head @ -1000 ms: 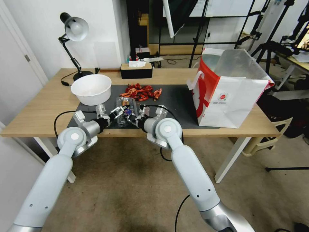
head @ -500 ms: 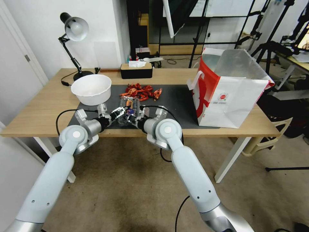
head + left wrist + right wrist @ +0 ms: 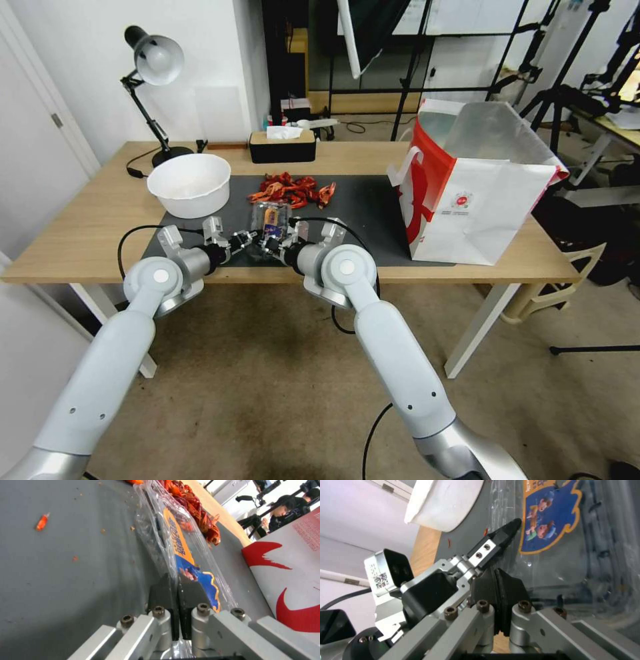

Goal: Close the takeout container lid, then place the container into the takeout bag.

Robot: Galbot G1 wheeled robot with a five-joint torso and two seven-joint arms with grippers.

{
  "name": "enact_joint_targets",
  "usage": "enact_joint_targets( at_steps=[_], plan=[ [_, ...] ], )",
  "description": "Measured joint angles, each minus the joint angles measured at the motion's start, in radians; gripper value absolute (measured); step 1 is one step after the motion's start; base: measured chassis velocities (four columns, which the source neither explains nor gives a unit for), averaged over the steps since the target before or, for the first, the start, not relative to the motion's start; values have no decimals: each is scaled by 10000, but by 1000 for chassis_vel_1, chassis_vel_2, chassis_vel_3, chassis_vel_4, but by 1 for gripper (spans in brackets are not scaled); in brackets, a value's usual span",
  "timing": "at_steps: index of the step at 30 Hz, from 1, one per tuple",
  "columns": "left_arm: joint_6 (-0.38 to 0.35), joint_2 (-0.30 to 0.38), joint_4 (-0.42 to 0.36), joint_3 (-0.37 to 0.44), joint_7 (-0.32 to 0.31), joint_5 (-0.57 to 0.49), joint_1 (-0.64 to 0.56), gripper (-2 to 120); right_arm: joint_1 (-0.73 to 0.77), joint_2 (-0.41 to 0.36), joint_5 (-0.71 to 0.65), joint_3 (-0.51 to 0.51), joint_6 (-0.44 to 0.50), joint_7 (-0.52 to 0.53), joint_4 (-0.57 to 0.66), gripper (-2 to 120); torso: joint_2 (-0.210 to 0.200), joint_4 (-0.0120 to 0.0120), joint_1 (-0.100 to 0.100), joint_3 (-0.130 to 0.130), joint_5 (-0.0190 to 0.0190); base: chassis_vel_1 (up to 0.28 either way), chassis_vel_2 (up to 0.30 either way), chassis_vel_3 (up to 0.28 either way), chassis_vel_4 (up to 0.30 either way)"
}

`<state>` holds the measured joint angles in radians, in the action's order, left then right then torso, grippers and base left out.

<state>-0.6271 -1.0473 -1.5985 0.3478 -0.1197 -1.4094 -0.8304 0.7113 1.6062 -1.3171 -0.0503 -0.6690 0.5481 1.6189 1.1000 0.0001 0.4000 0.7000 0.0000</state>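
Both grippers meet at the left edge of the takeout container [image 3: 270,220] on the dark mat [image 3: 360,200]: the left gripper [image 3: 176,585] is clamped on the thin rim of the stickered lid [image 3: 181,555]; the right gripper [image 3: 501,585] has its jaws pressed together at the left rim. The slick plastic could slip from so thin a pinch, or the lid spring open; the takeout bag [image 3: 480,200] stands well apart. A second ago the clamshell was raised and tilted between the grippers; now it lies flatter, lid up.
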Motion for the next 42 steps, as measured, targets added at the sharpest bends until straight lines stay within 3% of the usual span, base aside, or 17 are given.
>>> enact_joint_targets(
  at_steps=[8, 16, 24, 27, 29, 31, 33, 34, 37, 38, 42],
  plan=[
    [75, -13, 33, 50, 4, -73, -44, 0, 177, -205, -2, -33, -34, 18, 426, 0, 0, 0, 0, -1, 0, 0, 0, 0, 0],
    [120, -59, -30, 79, -7, -159, -79, 0, 788, -956, 102, -390, -34, -29, 1610, 0, 0, 0, 0, -1, 1, 0, 0, 0, 0],
    [128, -53, -112, 121, -6, -178, -181, 0, 1807, -2172, 1956, -1159, 365, -988, 3094, 0, 2, -2, 0, -1, 4, 0, 0, 0, 0],
    [144, -74, -147, 136, 8, -185, -219, 0, 2577, -2890, 4194, -1559, 1082, -2351, 3639, 0, 1, -2, 0, -1, 3, 0, 0, 0, 0],
    [149, -78, -155, 139, 13, -192, -221, 0, 2763, -3041, 4748, -1640, 1284, -2672, 3743, 0, 1, -3, 0, -1, 4, 0, 0, 0, 0],
    [156, -78, -167, 146, 23, -216, -221, 0, 3334, -3402, 6277, -1818, 1974, -3315, 3997, 0, 1, 1, 0, -1, 4, 0, 0, 0, 0],
    [162, -42, -184, 148, 29, -244, -216, 0, 3859, -3561, 7518, -1930, 2749, -3796, 4078, 8, 1, -1, 0, -1, 3, 0, 0, 0, 0],
    [162, -42, -184, 148, 29, -244, -216, 0, 3859, -3561, 7518, -1930, 2749, -3796, 4078, 8, 1, -1, 0, -1, 3, 0, 0, 0, 0],
    [218, 97, -208, 163, 54, -473, -192, 0, 4925, -3569, 9317, -2093, 4271, -4327, 4161, 23, 2, -2, -1, -1, 4, 0, 0, 0, 0],
    [218, 97, -208, 163, 54, -473, -192, 0, 4925, -3569, 9317, -2093, 4271, -4327, 4161, 23, 2, -2, -1, -1, 4, 0, 0, 0, 0],
    [334, 226, -519, 534, 74, -721, -538, 0, 5410, -3642, 10573, -1949, 6095, -4538, 3770, 41, 2, -5, 0, -1, 0, 0, 0, 0, 0]
  ],
)
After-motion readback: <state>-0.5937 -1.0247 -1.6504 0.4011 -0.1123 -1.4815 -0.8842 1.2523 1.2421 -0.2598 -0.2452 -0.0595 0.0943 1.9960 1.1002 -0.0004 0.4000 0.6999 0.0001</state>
